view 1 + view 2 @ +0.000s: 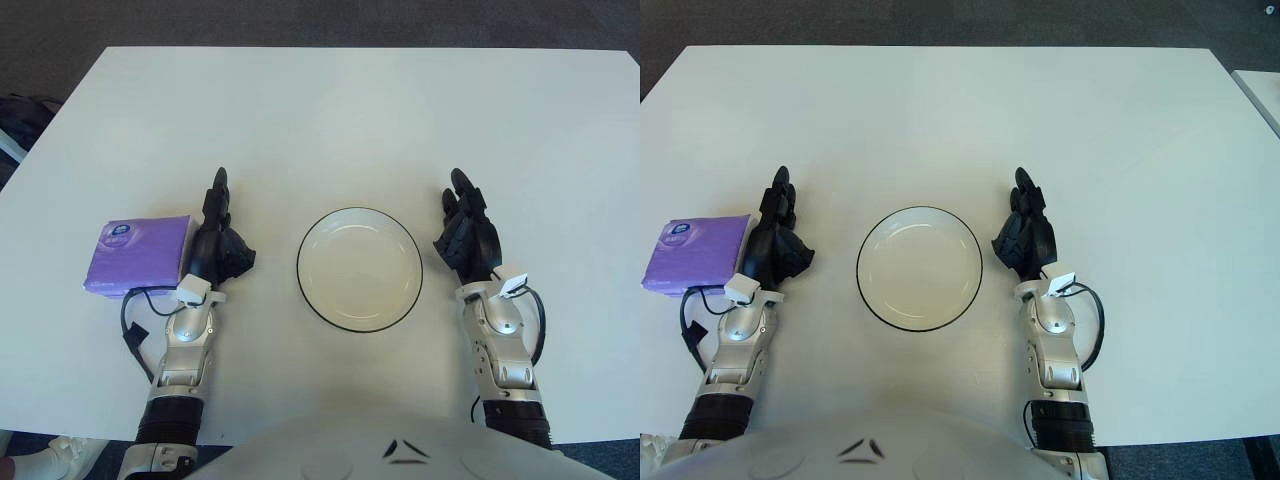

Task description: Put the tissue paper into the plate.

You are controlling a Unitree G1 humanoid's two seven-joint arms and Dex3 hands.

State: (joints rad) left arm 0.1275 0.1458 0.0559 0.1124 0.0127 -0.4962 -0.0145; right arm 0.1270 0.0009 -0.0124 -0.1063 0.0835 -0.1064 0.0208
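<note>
while the purple tissue paper (137,255) lies on the white surface (330,120) just left of the left robot hand (220,235), nothing blocks the empty plate (359,268); both the left and right robot hand (468,235) hold nothing, fingers relaxed.

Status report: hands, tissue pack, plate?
Both hands open, holding nothing: left hand beside tissue pack, right hand right of plate. Pack on table, left of plate. Plate empty, path clear.

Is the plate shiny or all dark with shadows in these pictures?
Left eye view: the plate is evenly lit, with only a soft sheen and a thin shadow inside its rim. Right eye view: same, and the hands cast faint shadows on the white table.
</note>
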